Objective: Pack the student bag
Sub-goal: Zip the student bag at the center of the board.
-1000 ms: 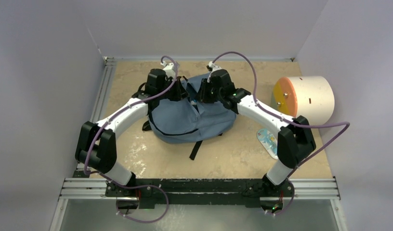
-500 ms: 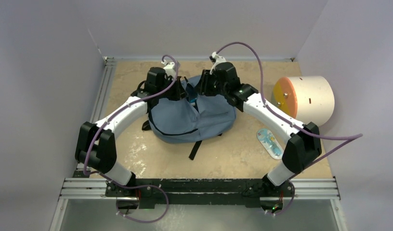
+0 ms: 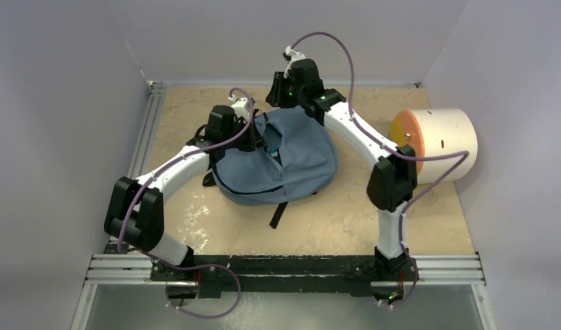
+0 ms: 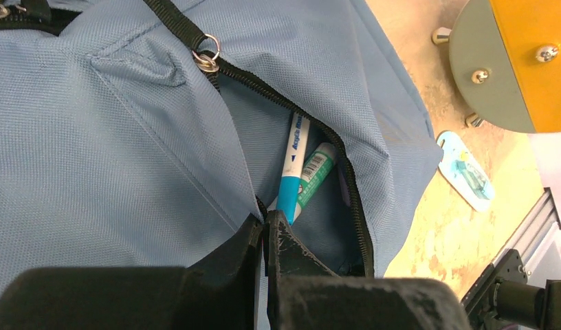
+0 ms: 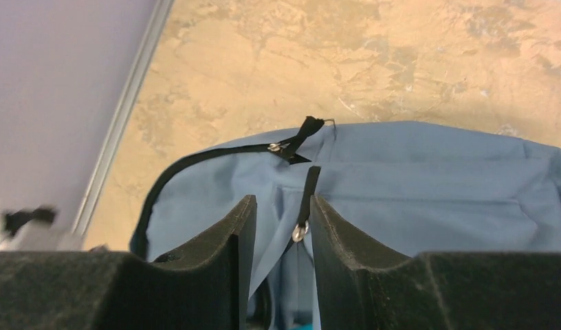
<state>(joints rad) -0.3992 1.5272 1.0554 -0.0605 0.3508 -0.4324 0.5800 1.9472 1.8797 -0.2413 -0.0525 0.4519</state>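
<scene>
The grey-blue student bag [image 3: 284, 165] lies in the middle of the table with its front pocket unzipped. My left gripper [image 3: 264, 141] is shut on the fabric edge of the pocket opening [image 4: 265, 218] and holds it apart. Inside the pocket lie a blue-and-white marker [image 4: 291, 165] and a green-labelled tube [image 4: 316, 170]. My right gripper [image 3: 278, 93] is open and empty, hovering over the bag's far top edge. In the right wrist view a black zipper pull with a metal ring [image 5: 300, 232] shows between its fingers [image 5: 281, 203].
A white cylinder with an orange face [image 3: 436, 141] lies on its side at the right. A light blue blister pack [image 4: 467, 172] lies on the table beside the bag. Walls close off the left, back and right. A rail [image 3: 284, 265] runs along the near edge.
My right gripper has drawn back from the pocket opening and moved to the far side over the bag's top; its elbow swung left. The left gripper has stayed put.
</scene>
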